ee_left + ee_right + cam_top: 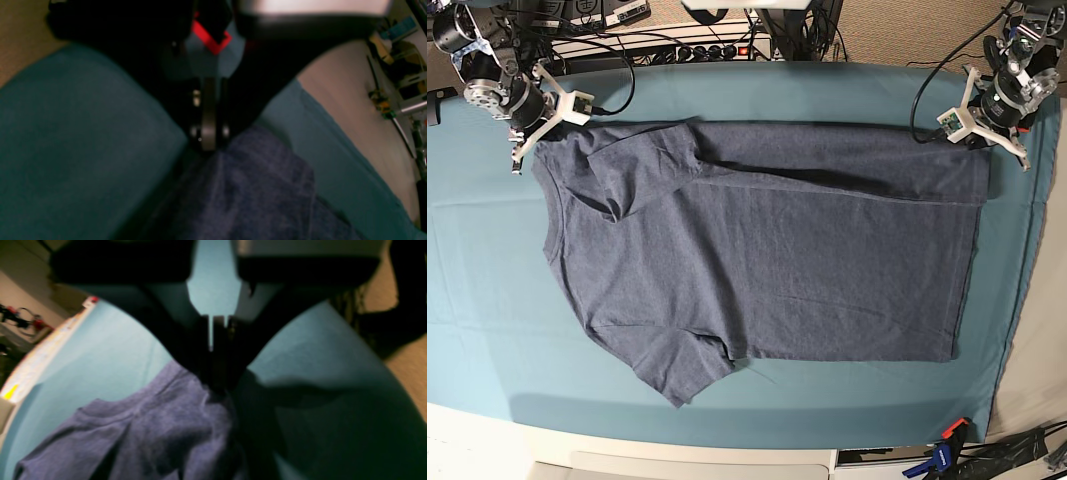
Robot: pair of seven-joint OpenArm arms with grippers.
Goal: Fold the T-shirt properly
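The shirt [767,250] lay spread on the teal cloth [487,300] in the middle of the base view, collar end toward the left of the frame and hem toward the right. It was a heathered navy short-sleeved shirt, mostly flat, with light wrinkles; no lettering was visible. The far long edge had been turned over toward the middle as a narrow band along the upper part of the frame, and the upper sleeve [642,165] was folded inward over the chest. The lower sleeve [682,365] was spread out at lower left. By that reckoning, only the first lengthwise fold was under way; the near side, the lower sleeve and the crosswise folds were judged still to be done.

The right claw [524,152] was clamped together on the shirt's shoulder corner at upper left, fabric bunched at its tips in the wrist view [217,386]. The left claw [975,140] was likewise pinched on the hem corner at upper right [208,143].
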